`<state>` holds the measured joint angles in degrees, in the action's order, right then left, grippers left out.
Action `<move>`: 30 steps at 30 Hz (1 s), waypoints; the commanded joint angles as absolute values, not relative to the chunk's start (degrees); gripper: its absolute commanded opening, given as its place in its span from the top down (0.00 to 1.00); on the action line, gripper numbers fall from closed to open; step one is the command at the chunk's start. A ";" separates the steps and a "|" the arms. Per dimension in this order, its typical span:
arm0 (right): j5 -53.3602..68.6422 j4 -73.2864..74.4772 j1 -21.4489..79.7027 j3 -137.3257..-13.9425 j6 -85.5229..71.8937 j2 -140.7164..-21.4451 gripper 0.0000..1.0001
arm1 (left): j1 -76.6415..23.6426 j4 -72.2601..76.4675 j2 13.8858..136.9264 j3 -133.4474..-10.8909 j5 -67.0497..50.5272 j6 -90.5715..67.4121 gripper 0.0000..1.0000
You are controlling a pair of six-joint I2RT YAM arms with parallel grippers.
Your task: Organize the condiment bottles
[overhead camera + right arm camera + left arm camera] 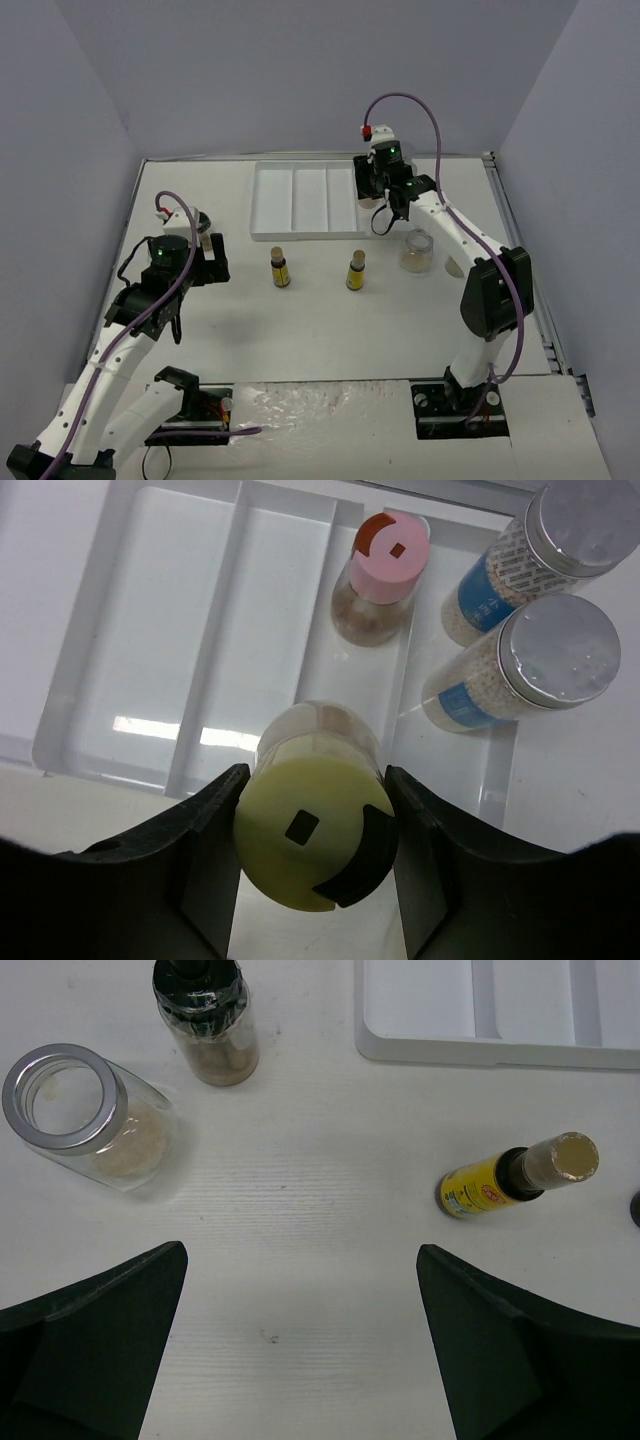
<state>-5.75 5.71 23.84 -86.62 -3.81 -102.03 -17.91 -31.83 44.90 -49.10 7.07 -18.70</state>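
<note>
Now | right tool (313, 822) grips yellow-capped bottle (312, 845) | tray (130, 630): pink-capped bottle (385, 565) | left tool (302, 1290) released

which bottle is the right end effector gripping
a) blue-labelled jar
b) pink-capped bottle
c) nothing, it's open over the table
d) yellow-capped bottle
d: in the right wrist view the right end effector has a finger against each side of the yellow-capped bottle, while the pink-capped bottle stands untouched beyond it.
</note>
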 commanded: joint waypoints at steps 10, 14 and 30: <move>-6.34 1.24 19.25 -96.88 -8.53 -118.04 1.00 | -17.05 -29.00 44.39 -50.71 6.85 -18.46 0.03; -5.13 1.23 19.07 -98.00 -8.70 -120.12 0.95 | -16.88 -28.92 44.66 -50.71 6.33 -18.54 0.03; -0.49 2.38 20.11 -91.99 -8.68 -104.97 0.13 | -16.52 -28.65 44.92 -50.63 5.62 -18.72 0.03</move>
